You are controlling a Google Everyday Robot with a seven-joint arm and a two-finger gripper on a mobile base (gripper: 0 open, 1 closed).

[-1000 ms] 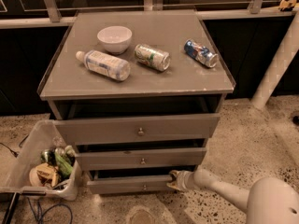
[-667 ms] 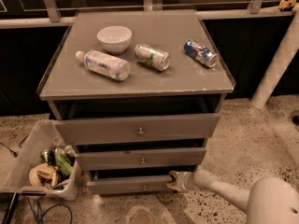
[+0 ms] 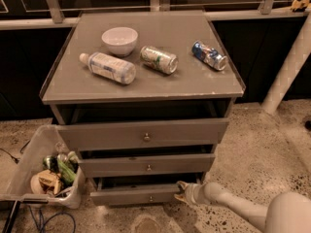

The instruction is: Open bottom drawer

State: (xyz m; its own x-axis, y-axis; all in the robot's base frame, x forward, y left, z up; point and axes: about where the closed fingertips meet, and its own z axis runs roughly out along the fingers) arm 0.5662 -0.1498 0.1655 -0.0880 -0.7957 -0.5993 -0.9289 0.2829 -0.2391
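Note:
The bottom drawer [image 3: 131,196] is the lowest, slimmest grey front of the grey cabinet [image 3: 146,130], with a small brass knob [image 3: 150,198]. It stands pulled out a little, a dark gap showing above its front. My gripper [image 3: 181,190] is low on the floor side, at the right end of the bottom drawer's front, its fingers hooked at the top right corner of that front. The white arm [image 3: 238,208] runs from it to the lower right corner. The middle drawer [image 3: 147,165] and the top drawer [image 3: 143,135] above it also stand slightly out.
On the cabinet top lie a white bowl [image 3: 119,40], a plastic bottle [image 3: 108,67], a green can [image 3: 159,59] and a blue can [image 3: 209,55]. A clear bin [image 3: 41,171] with rubbish stands on the floor at the left. A white post [image 3: 289,64] rises at the right.

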